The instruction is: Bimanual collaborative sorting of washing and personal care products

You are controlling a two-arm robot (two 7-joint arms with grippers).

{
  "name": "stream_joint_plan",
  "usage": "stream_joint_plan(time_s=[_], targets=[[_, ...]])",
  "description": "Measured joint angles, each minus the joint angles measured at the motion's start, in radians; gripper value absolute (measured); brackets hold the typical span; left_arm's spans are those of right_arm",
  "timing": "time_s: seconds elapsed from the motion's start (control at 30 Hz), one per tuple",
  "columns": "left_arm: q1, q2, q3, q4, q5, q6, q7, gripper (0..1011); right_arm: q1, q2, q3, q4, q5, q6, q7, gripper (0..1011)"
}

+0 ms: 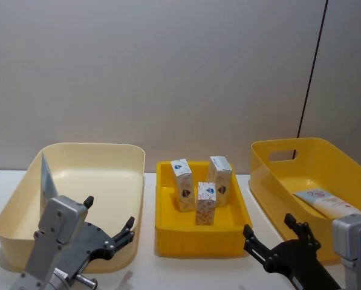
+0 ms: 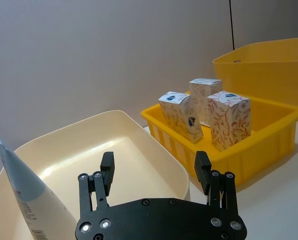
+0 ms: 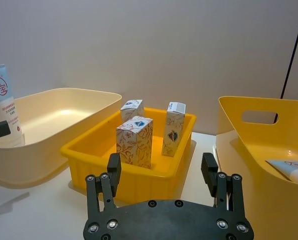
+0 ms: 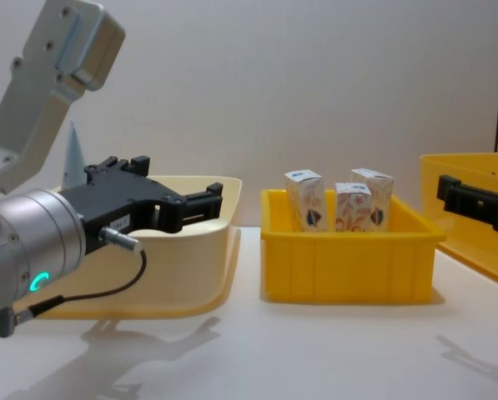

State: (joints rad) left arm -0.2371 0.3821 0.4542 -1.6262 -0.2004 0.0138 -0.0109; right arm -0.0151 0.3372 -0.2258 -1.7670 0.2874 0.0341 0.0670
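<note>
Head view: cartons (image 1: 206, 202) stand at six o'clock; left gripper (image 1: 109, 212) at seven, right gripper (image 1: 268, 225) at five, both splayed wide.

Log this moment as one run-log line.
left hand open, near cream bin | right hand open, near yellow bin | three cartons in tray

cream bin (image 1: 89, 146), yellow tray (image 1: 198, 238), yellow handled bin (image 1: 325, 154), white cartons (image 1: 206, 202) printed orange floral, blue emblem, pale tube (image 3: 3, 107) red-lettered
</note>
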Motion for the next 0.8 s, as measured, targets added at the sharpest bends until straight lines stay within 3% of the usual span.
stream_joint_plan(time_s=[0.4,0.8], targets=[[0.000,0.000,0.000,0.000,0.000,0.000,0.000,1002,0.003,-0.001,0.002,0.002,0.001,0.008,0.003,1001],[0.000,0.000,0.000,0.000,0.000,0.000,0.000,1002,0.050,-0.020,-0.004,0.036,0.002,0.049,0.012,1001]])
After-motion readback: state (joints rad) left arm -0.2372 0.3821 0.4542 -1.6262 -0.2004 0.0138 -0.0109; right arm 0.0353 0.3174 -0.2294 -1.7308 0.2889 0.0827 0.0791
